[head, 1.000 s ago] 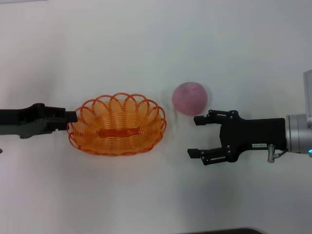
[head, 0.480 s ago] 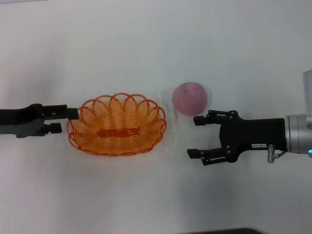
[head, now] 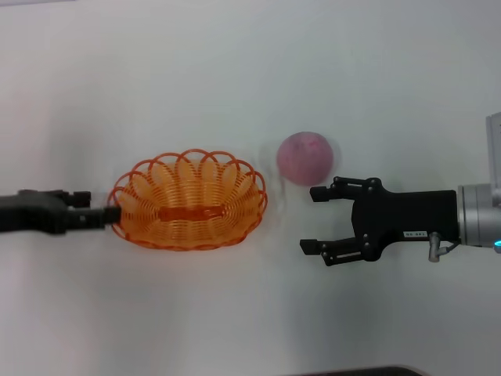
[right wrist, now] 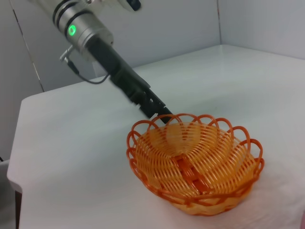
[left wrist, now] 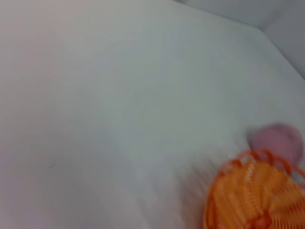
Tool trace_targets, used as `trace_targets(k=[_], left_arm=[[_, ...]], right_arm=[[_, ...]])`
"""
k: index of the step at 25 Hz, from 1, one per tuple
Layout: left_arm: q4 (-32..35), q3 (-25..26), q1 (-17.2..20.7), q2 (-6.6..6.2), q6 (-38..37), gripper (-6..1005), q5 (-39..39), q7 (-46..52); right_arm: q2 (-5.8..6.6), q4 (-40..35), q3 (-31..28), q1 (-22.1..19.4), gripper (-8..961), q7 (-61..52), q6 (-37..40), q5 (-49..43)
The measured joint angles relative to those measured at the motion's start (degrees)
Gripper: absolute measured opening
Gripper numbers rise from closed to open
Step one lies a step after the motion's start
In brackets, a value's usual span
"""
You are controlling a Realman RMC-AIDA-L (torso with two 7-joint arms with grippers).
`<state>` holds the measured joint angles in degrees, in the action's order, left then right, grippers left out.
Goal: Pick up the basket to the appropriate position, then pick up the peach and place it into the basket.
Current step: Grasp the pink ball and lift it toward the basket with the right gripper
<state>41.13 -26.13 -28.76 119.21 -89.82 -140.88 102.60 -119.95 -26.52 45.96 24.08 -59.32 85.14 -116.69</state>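
- Centrally, the oval orange wire basket with a looped scalloped rim (head: pixel 188 200) is seated upright on the plain white table surface (head: pixel 235 78); a flat orange strip is seen along its bottom, and nothing is seen lying inside it.
- Beside the basket, toward the robot's right and slightly farther from the robot, the round pink-purple matte peach (head: pixel 304 157) is located on the table, apart from the basket rim by a narrow gap.
- At the basket's left end, the black left gripper (head: pixel 98 217) is positioned with its tip against the scalloped rim. In the right wrist view the same gripper (right wrist: pixel 159 112) is shown meeting the rim loops, with its arm carrying a lit green indicator. Whether its fingers are spread or pressed together cannot be told from the pictures.
- On the right of the table, the black right gripper (head: pixel 317 219) is held level, pointed toward the basket, with its two fingers spread wide and nothing between them. Its upper fingertip is placed just beside the peach, on the side nearer the robot, and contact is not evident.
- In the left wrist view, only a portion of the basket (left wrist: pixel 257 195) and the peach (left wrist: pixel 277 142) behind it are recorded, both blurred.
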Motion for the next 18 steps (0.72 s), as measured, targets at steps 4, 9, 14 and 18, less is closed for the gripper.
trace_targets(k=[4,9,14,18], left_arm=[[0.3,0.4,1.6,1.42,0.7,863,2.4,-12.2],[0.6,0.2,1.9,1.67,0.5,861,3.4,-13.6],[2.4,0.5,2.4,1.24,-2.7,865,4.1,-13.7],[5.2,0.6,4.0,1.43,-5.1,865,4.3,-16.7]], right_arm=[[0.06,0.0,-0.2,0.0,924,0.0,0.0,0.2],[0.06,0.1,-0.2,0.1,924,0.0,0.0,0.3],[0.07,0.1,-0.4,0.1,924,-0.1,0.0,0.3],[0.07,0.1,-0.2,0.3,924,-0.8,-0.2,0.3]])
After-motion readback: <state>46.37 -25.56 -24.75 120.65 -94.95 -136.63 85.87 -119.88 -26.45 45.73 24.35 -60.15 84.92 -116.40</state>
